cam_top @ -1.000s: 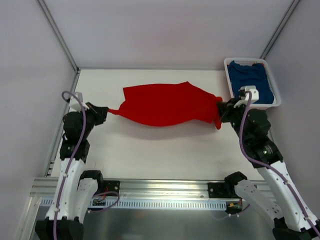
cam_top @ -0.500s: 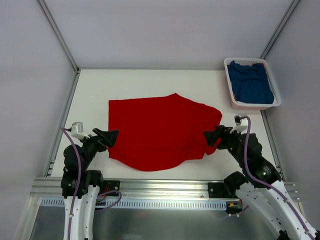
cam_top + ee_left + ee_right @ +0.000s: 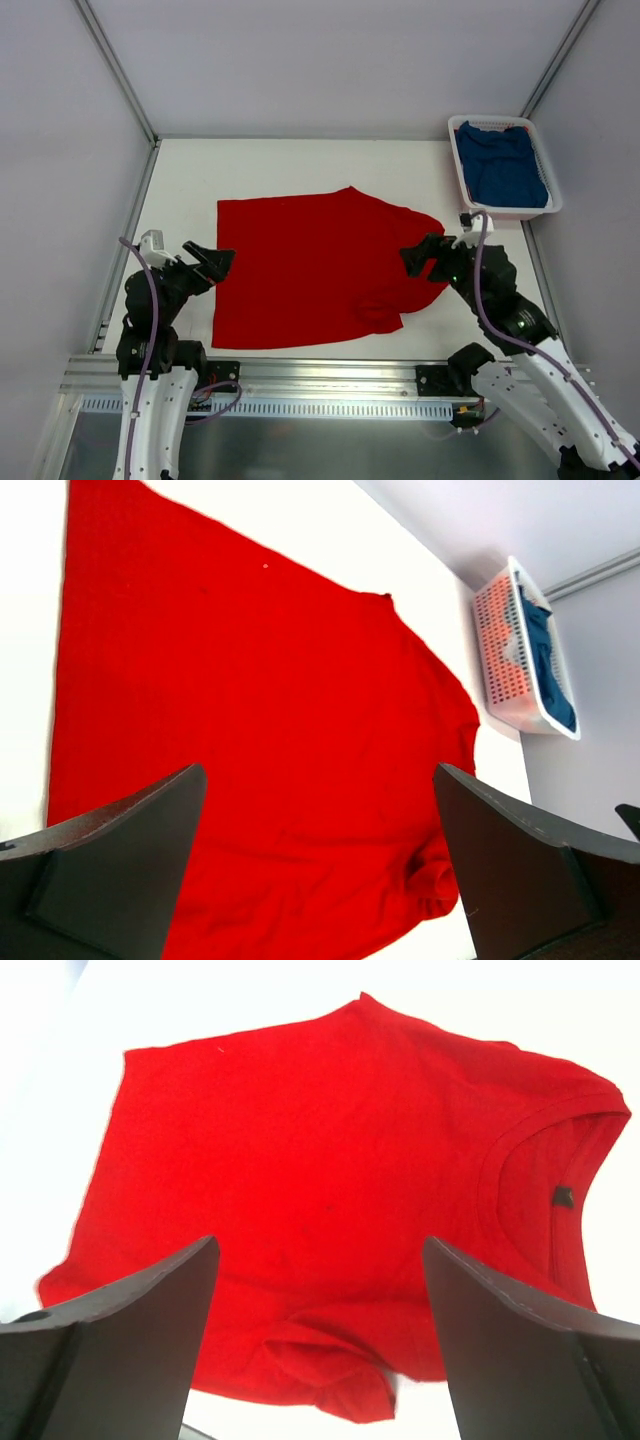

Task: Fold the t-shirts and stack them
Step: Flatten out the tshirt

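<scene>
The red t-shirt lies spread on the white table with its collar to the right, and one sleeve is bunched under at the near right corner. My left gripper hovers open at the shirt's left edge, holding nothing. My right gripper hovers open over the collar end, also holding nothing. Both wrist views look down on the red t-shirt between wide-apart fingers. The blue t-shirt lies crumpled in the basket.
A white slatted basket stands at the table's far right corner, also seen in the left wrist view as the basket. A metal rail runs along the near edge. Grey walls enclose the table on three sides.
Both grippers have opened and let go of the red t-shirt. It was stretched between them farther back; now it lies flat nearer the front, its near edge settled straight.
</scene>
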Robot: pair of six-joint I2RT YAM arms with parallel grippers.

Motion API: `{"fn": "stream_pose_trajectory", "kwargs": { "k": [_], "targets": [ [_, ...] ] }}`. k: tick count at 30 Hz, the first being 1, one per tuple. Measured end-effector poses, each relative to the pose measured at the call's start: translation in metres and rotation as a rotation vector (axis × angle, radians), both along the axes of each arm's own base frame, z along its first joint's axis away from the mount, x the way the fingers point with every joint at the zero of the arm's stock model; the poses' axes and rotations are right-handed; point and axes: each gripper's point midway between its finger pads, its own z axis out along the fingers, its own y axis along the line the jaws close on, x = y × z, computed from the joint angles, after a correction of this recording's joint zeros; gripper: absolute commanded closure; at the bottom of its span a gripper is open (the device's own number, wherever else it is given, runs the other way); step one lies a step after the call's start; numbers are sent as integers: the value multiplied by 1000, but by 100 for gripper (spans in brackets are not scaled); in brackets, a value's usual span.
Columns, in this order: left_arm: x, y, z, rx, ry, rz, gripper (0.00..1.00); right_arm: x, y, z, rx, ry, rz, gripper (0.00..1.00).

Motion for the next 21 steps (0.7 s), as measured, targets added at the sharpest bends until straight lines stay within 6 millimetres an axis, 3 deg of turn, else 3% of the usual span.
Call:
{"fn": "stream_pose_trajectory", "kwargs": {
  "k": [10,17,21],
  "targets": [
    [64,4,-25,-6,121,18,1,60,42,-39,-154,146,56,14],
    [112,8,-59,19,212,37,1,85,64,-53,-190,189,102,14],
    [141,19,-61,80,219,73,1,93,67,-57,-211,195,114,14]
  ]
}}
